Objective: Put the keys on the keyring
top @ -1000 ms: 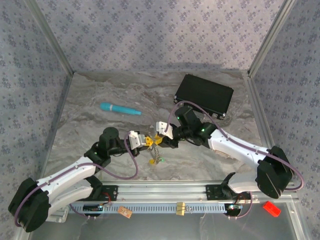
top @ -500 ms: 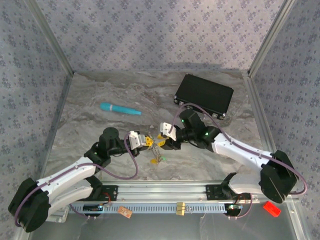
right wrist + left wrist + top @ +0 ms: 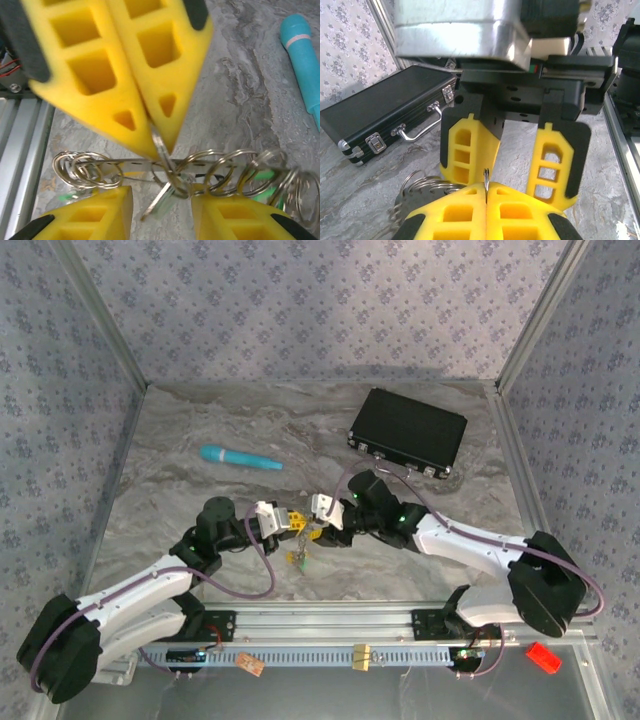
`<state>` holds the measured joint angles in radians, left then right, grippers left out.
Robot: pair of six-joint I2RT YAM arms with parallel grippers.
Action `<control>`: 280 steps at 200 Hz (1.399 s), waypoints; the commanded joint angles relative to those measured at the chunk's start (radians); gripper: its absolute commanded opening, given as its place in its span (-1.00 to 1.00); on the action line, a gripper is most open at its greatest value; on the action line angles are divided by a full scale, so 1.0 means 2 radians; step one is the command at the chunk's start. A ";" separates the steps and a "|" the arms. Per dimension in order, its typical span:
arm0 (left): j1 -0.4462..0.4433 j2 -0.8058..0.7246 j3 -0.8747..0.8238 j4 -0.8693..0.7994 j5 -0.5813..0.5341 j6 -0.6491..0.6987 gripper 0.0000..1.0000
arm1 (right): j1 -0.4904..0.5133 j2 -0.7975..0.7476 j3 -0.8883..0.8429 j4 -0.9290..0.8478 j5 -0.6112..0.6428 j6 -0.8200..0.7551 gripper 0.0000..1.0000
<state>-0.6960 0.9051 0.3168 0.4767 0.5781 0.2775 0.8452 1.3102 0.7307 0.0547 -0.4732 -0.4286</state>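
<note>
My left gripper (image 3: 291,523) (image 3: 486,189) is shut on a thin steel loop of the keyring (image 3: 161,146), held edge-on above the marble table. The keyring's flat metal band (image 3: 131,162) carries several split rings. A bare key blade (image 3: 159,201) hangs from the held loop, and green (image 3: 265,180) and yellow (image 3: 131,175) key heads peek out behind the rings. The keys (image 3: 299,557) dangle below both grippers. My right gripper (image 3: 321,512) (image 3: 161,197) is open and faces the left one, its fingers (image 3: 468,150) standing either side of the hanging key without gripping it.
A black case (image 3: 408,431) (image 3: 385,116) lies at the back right. A teal pen-like stick (image 3: 240,458) (image 3: 303,60) lies at the back left. The metal rail (image 3: 330,625) runs along the near edge, with a small red tag (image 3: 543,656) beyond it.
My right gripper has opened and moved slightly down. The hanging keys have swung a little to the left. The left gripper stays shut.
</note>
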 commanded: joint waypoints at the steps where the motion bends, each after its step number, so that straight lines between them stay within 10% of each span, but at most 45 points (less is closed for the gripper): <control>1: 0.001 -0.002 0.002 0.043 0.017 -0.008 -1.00 | 0.003 0.008 -0.007 0.023 0.030 0.010 -0.27; 92: 0.003 -0.009 0.012 -0.003 -0.008 0.015 -1.00 | -0.008 -0.043 0.004 -0.042 0.044 -0.013 -0.96; 170: 0.003 0.006 0.034 -0.053 -0.014 0.039 -1.00 | -0.008 -0.072 0.036 -0.095 0.057 -0.030 -1.00; 216: 0.003 -0.010 0.020 -0.027 -0.051 0.017 0.05 | -0.008 -0.062 0.055 -0.114 0.066 -0.040 -1.00; 280: 0.004 -0.191 -0.016 -0.040 -0.296 -0.051 0.55 | 0.030 -0.014 0.118 -0.122 0.053 -0.043 -1.00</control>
<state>-0.6937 0.6586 0.3096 0.3923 0.2565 0.2432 0.8600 1.2407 0.8917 -0.2001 -0.3511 -0.5060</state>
